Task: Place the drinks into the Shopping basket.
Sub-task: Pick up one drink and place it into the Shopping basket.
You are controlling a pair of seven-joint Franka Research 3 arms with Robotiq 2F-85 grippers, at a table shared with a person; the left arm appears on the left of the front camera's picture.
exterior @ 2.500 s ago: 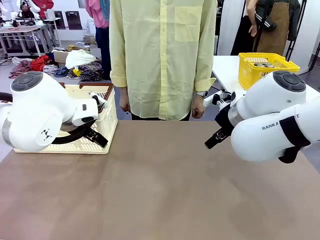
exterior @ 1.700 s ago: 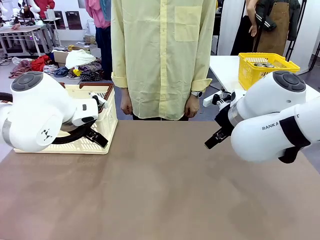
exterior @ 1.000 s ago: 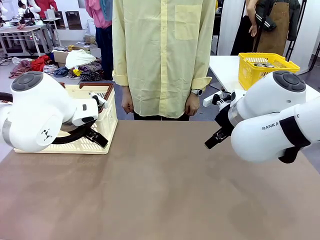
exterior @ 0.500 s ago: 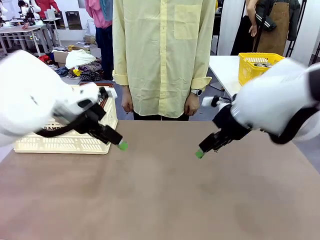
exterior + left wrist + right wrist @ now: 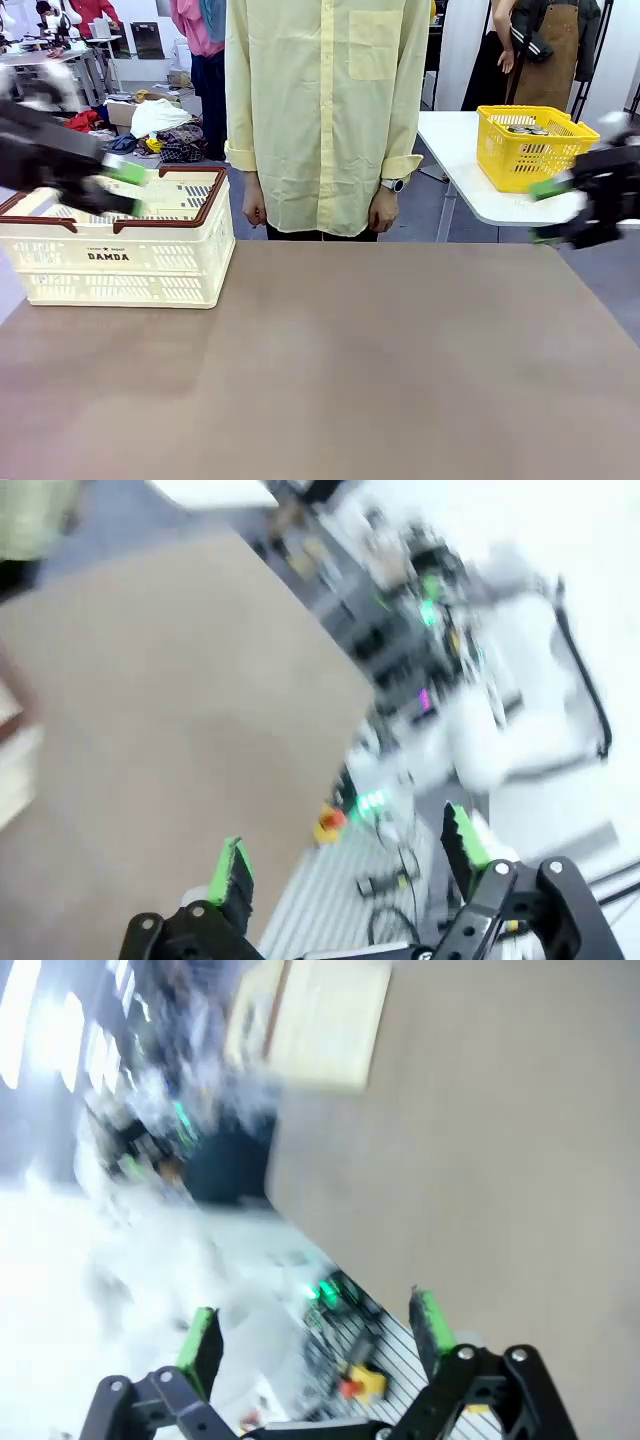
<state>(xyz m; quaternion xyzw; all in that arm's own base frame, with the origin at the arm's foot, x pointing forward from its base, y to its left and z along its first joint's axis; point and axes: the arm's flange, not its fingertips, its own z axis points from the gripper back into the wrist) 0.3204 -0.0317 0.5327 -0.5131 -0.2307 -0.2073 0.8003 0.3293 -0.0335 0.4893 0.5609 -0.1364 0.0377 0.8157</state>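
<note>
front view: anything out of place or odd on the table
Nothing stands out. The cream-white slotted plastic basket with brown rim stands upright on the left side of the brown table; no spill or damage shows.

Bright, even room light, with only faint soft shadows on the table (image 5: 350, 380). The left gripper (image 5: 125, 190) and right gripper (image 5: 547, 212) are smeared with blur at the front view's sides. Both wrist views are streaky and unfocused, with white glare.

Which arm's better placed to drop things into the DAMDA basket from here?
Left, probably. The left pincer hangs open by the Shopping basket at the table's left end. The right pincer, also open, sits past the right edge, the whole table away. Both look empty.
</note>
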